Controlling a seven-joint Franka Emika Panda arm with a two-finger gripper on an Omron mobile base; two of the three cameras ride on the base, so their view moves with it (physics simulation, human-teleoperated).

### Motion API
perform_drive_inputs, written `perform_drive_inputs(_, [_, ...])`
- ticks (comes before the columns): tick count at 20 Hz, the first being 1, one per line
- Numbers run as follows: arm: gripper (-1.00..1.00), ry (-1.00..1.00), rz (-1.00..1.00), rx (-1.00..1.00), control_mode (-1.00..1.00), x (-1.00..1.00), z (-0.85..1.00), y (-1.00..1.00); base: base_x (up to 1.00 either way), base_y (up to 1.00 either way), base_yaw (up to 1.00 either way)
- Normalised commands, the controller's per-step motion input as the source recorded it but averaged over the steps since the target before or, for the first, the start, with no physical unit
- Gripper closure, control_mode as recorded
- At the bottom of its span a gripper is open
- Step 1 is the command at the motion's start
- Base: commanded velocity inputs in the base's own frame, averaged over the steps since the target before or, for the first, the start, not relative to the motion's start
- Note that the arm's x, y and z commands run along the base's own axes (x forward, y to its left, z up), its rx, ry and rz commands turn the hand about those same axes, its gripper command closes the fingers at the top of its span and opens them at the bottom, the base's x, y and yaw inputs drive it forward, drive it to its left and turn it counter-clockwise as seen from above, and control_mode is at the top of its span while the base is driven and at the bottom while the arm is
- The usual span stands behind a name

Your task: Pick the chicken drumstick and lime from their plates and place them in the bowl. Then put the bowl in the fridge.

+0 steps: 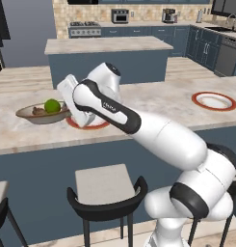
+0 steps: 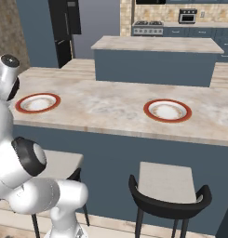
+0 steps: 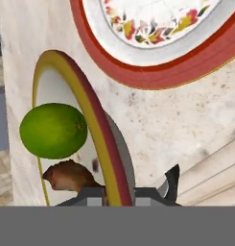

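A pale marbled counter (image 1: 153,103) carries two red-rimmed white plates (image 2: 167,110), one just beside the jaws and one well apart. The wide tan bowl (image 1: 35,115) sits at the jaws, its rim caught between them; inside it, just past the tips, lie the bright green lime (image 3: 53,130) and the small brown chicken drumstick (image 3: 68,177). The white arm reaches low and leftward across the counter's edge, its gripper (image 3: 133,194) pinched tight on the bowl's rim
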Motion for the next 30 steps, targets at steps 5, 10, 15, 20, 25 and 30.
perform_drive_inputs(5, [1.0, -0.1, 0.01, -0.22, -1.0, -0.32, 0.19, -0.39, 0.0, 0.0, 0.0])
perform_drive_inputs(10, [1.0, -0.15, 0.0, -0.06, -1.0, -0.27, 0.15, -0.34, 0.0, 0.0, 0.0])
perform_drive_inputs(15, [1.0, -0.17, -0.06, 0.02, -1.0, -0.21, 0.13, -0.38, 0.0, 0.0, 0.0])
perform_drive_inputs(20, [1.0, -0.1, -0.11, 0.04, -1.0, -0.14, 0.01, -0.37, 0.0, 0.0, 0.0])
perform_drive_inputs(25, [1.0, -0.01, -0.13, 0.0, -1.0, -0.11, 0.01, -0.38, 0.0, 0.0, 0.0])
perform_drive_inputs(30, [1.0, 0.0, -0.15, 0.0, -1.0, -0.15, 0.03, -0.43, 0.0, 0.0, 0.0])
